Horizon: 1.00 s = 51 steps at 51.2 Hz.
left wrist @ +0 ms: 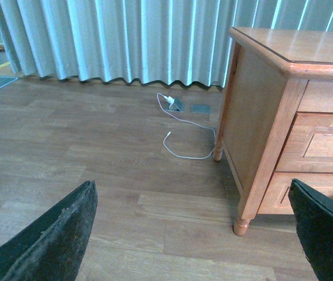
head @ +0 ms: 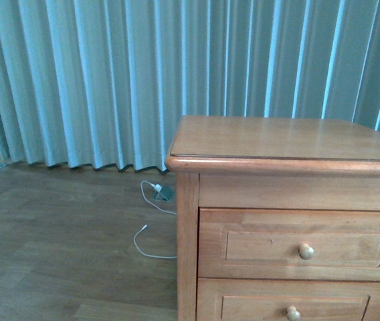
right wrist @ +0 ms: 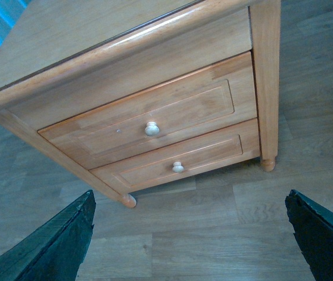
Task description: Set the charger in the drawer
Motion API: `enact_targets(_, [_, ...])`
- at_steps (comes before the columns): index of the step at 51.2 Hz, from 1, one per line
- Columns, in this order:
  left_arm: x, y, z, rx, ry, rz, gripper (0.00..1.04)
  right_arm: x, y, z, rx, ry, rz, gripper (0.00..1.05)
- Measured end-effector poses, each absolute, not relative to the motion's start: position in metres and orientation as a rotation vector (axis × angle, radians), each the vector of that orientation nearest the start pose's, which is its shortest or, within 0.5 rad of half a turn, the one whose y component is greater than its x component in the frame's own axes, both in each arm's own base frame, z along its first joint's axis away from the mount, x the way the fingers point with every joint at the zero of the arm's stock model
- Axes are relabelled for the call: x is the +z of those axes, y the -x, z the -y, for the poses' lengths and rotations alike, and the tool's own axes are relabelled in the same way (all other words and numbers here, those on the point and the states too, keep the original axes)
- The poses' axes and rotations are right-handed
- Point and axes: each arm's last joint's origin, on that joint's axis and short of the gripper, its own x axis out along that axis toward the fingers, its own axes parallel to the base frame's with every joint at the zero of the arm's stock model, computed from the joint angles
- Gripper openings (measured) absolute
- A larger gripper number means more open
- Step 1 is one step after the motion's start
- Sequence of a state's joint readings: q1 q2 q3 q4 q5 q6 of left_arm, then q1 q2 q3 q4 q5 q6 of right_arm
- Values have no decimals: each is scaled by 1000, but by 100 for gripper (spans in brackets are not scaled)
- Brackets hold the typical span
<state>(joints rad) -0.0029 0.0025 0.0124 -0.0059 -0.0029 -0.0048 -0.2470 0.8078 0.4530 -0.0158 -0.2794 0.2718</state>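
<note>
Hanging over bare wood floor (head: 56,254), both grippers stand wide apart w/ nothing between the fingers. Left gripper (left wrist: 191,184): dark fingers (left wrist: 67,234) at the two lower corners of its wrist view, only floorboards in the gap. Right gripper (right wrist: 190,196): same, jaws spread, empty.

Drawer (head: 297,244) = upper, taller one of two in the honey-brown cabinet (head: 283,137); it's shut, front flush w/ the frame, round knob (head: 306,251) about mid-panel. Lower drawer (head: 290,304) just beneath, also shut.

Rel. to the right gripper: drawer front lies ahead of and beyond the open fingers, well apart, no contact; knob sits roughly btwn the two finger lines in that wrist view, somewhat toward the left-hand finger. Rel. to the left gripper: cabinet is off to that arm's right side, drawer front seen face-on near the right finger, not touching.

White cable (left wrist: 185,157) loops on the floor beside the cabinet's left side, its plug (left wrist: 169,100) near the foot of the grey-green curtain (head: 110,80), well clear of both grippers.
</note>
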Motion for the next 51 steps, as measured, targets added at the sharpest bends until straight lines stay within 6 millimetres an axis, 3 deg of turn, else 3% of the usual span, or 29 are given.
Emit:
enact_targets(12, [167, -97, 0, 0, 5, 4, 99, 229, -139, 52, -70, -374, -314, 97])
enact_targets(30, [167, -97, 0, 0, 5, 4, 99, 230, -137, 53, -79, -368, -304, 97])
enact_targets(37, [167, -97, 0, 0, 5, 4, 99, 216, -132, 42, -22, -82, -28, 71])
enact_targets(51, [167, -97, 0, 0, 5, 5, 99, 194, -122, 21, -14, -14, -6, 20])
